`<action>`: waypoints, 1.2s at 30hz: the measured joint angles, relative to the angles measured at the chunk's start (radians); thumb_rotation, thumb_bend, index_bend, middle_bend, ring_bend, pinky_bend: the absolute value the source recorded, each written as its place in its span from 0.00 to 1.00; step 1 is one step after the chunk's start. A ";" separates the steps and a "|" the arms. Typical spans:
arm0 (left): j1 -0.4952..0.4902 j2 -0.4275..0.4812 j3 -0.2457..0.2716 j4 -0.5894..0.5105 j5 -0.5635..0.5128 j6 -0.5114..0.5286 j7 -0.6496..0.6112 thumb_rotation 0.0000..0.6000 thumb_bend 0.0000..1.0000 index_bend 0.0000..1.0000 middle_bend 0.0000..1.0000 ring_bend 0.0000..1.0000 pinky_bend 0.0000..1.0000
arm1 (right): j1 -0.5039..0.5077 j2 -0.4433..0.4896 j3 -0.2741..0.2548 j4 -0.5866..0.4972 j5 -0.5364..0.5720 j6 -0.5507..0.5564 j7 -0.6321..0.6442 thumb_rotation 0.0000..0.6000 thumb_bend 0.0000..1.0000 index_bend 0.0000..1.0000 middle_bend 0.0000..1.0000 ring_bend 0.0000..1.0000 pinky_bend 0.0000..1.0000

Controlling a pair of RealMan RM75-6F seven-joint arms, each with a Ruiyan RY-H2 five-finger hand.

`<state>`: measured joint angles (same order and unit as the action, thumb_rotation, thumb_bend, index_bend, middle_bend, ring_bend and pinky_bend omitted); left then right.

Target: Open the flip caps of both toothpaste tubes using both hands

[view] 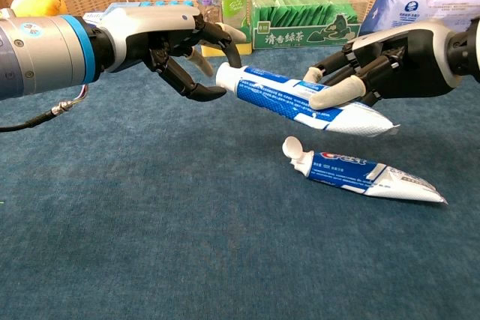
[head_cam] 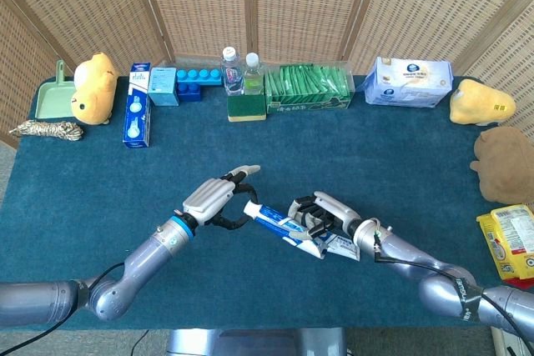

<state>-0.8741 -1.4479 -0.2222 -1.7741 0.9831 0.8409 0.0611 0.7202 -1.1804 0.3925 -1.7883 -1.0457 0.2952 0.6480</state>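
Two toothpaste tubes: one held [view: 300, 100]; one lying [view: 360, 174].

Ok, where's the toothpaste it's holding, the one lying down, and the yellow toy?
held toothpaste tube [view: 300, 99], chest view, blue middle.
lying toothpaste tube [view: 360, 170], chest view, printed body.
yellow plush toy [head_cam: 93, 85], head view, its body.

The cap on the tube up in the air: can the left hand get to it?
Probably yes. The right hand holds the tube off the table with its cap pointing at the left hand, whose fingers curl right beside the cap. Nothing sits between them.
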 measured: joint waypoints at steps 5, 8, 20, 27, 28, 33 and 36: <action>-0.002 -0.001 -0.001 0.001 -0.002 0.004 0.003 1.00 0.33 0.45 0.06 0.00 0.20 | -0.014 0.000 0.016 0.004 -0.020 -0.016 0.021 1.00 0.56 0.87 0.74 0.72 0.79; -0.003 -0.001 -0.001 0.002 -0.005 0.005 0.002 1.00 0.33 0.45 0.06 0.00 0.20 | -0.022 0.002 0.024 0.006 -0.032 -0.024 0.030 1.00 0.56 0.87 0.74 0.72 0.79; -0.003 -0.001 -0.003 0.004 -0.011 0.015 0.002 1.00 0.34 0.50 0.08 0.00 0.20 | -0.036 0.003 0.039 0.019 -0.049 -0.032 0.052 1.00 0.56 0.87 0.74 0.72 0.79; -0.002 -0.001 -0.002 0.006 -0.012 0.017 0.002 1.00 0.34 0.53 0.09 0.00 0.20 | -0.034 -0.001 0.038 0.032 -0.040 -0.026 0.055 1.00 0.56 0.87 0.74 0.72 0.79; -0.002 -0.001 -0.002 0.005 -0.011 0.018 0.001 1.00 0.34 0.53 0.09 0.00 0.20 | -0.034 -0.001 0.037 0.035 -0.039 -0.025 0.055 1.00 0.56 0.87 0.74 0.72 0.79; 0.001 0.001 -0.002 0.004 -0.008 0.021 -0.003 1.00 0.34 0.54 0.09 0.00 0.20 | -0.028 -0.003 0.032 0.050 -0.023 -0.017 0.053 1.00 0.56 0.87 0.74 0.72 0.79; 0.003 0.004 0.000 0.001 -0.005 0.022 -0.004 1.00 0.34 0.54 0.09 0.00 0.20 | -0.024 -0.005 0.028 0.060 -0.012 -0.011 0.052 1.00 0.56 0.87 0.74 0.72 0.79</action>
<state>-0.8707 -1.4437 -0.2224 -1.7728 0.9784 0.8633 0.0570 0.6961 -1.1858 0.4208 -1.7286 -1.0574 0.2842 0.6998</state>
